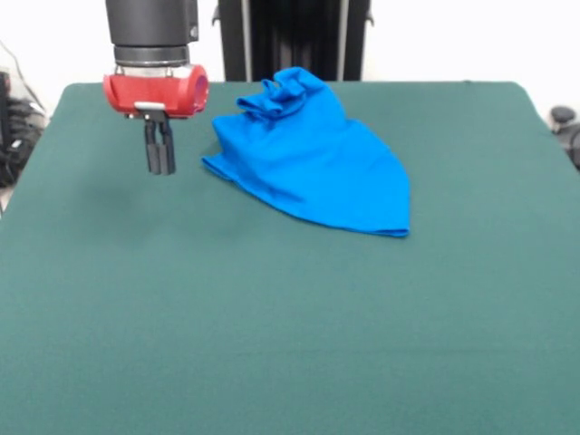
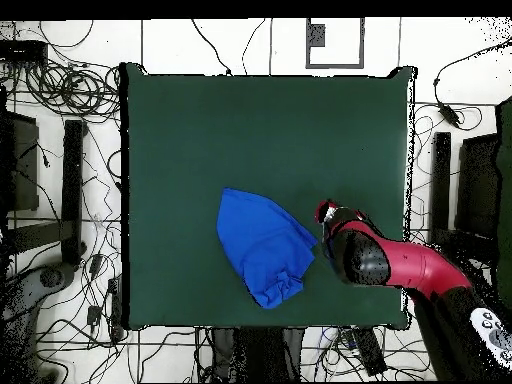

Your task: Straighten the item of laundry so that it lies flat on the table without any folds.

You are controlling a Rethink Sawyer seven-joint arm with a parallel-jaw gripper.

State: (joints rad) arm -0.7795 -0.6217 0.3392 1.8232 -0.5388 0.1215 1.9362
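Bare table (image 1: 272, 344) around crumpled shirt (image 1: 313, 159)

Red-collared black arm (image 1: 154, 54), dark gripper (image 1: 160, 166)

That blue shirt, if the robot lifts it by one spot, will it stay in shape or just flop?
Probably flop: the shirt lies bunched in soft wrinkles at its far end, so the cloth looks thin and limp. It likely weighs little, lying low on the table. Pushed, it would probably crumple rather than slide whole. The gripper hangs beside it, apart from it.
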